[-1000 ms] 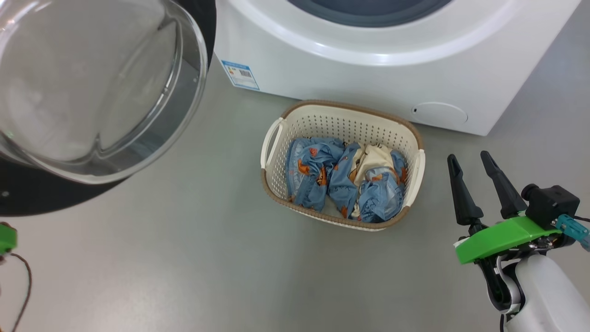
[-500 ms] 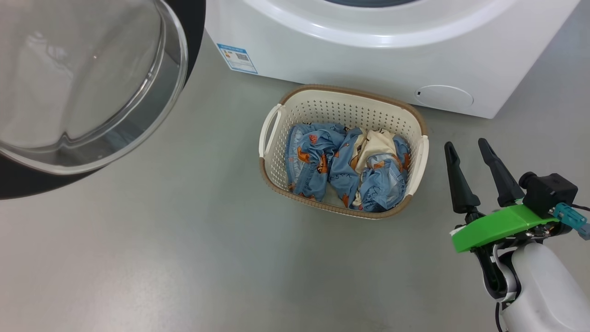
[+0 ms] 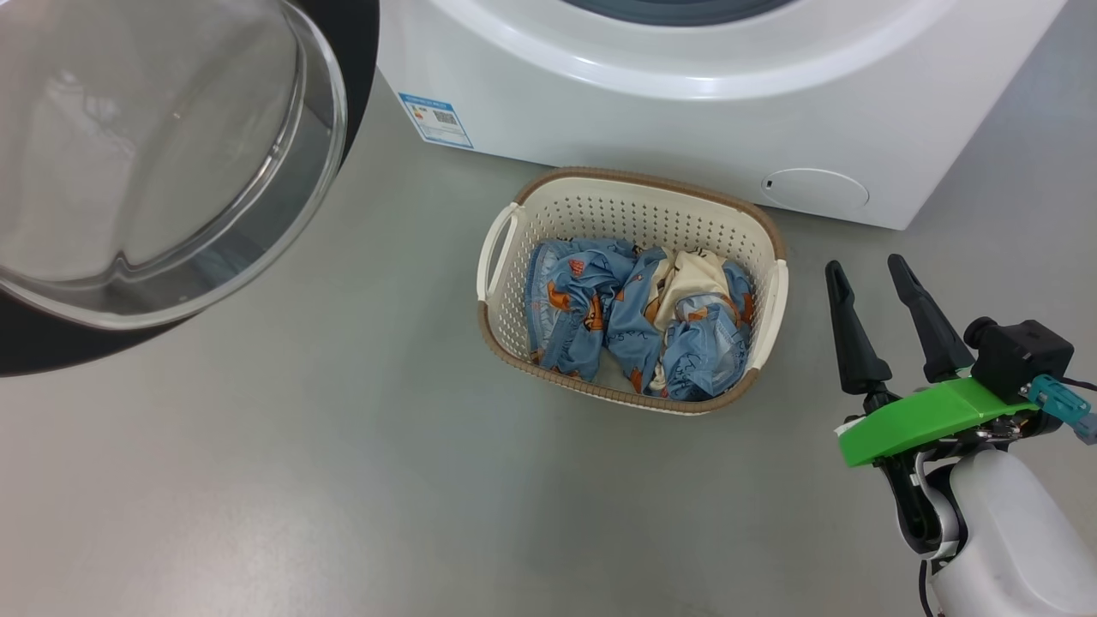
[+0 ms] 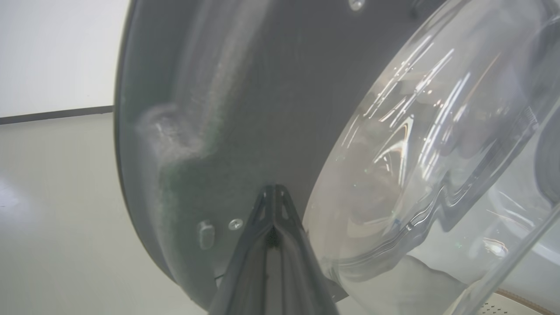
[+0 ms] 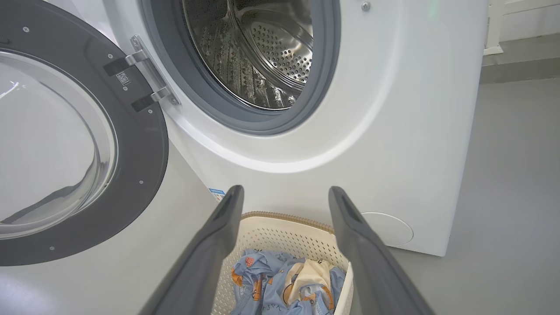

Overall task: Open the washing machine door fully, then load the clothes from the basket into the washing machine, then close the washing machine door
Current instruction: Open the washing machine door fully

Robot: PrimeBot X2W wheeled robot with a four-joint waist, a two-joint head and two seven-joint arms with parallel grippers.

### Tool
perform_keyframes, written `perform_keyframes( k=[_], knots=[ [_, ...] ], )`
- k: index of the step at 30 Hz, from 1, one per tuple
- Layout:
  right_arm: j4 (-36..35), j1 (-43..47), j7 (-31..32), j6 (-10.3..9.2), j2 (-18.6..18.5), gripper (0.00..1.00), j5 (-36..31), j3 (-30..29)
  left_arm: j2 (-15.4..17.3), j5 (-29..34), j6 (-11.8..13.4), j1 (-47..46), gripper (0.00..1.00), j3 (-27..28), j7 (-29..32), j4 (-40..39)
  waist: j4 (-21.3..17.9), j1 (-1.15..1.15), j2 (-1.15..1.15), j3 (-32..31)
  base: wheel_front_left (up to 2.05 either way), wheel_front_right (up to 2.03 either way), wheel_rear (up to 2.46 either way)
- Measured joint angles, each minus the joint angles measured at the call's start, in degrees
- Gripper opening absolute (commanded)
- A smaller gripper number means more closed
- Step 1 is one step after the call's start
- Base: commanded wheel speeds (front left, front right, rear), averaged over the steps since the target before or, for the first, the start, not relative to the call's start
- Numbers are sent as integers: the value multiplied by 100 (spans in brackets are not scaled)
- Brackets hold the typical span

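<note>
Head view: basket [image 3: 776, 257] holds crumpled clothes [image 3: 638, 321].

- The floor [image 3: 343, 480] is smooth, matt grey, with a soft pale glare towards the lower left of the head view.
- In the left wrist view a plain white wall [image 4: 57, 48] meets the floor, which looks pale and glossy there.
- A thin dark skirting strip [image 4: 52, 116] runs along the foot of that wall.
- In the upper right corner of the right wrist view, a white upright trim [image 5: 493, 26] stands above a darker grey band [image 5: 520, 70] at the floor's far edge.
</note>
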Motion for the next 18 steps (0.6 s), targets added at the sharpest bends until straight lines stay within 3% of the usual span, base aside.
perform_keyframes(
  k=[18],
  knots=[
    [8, 270, 0, 0, 49, 100, 123, -15, 99, -461, 1, 846, 0, -336, -11, -851, -105, 0, 0, -524, 0, 0, 0]
  ],
)
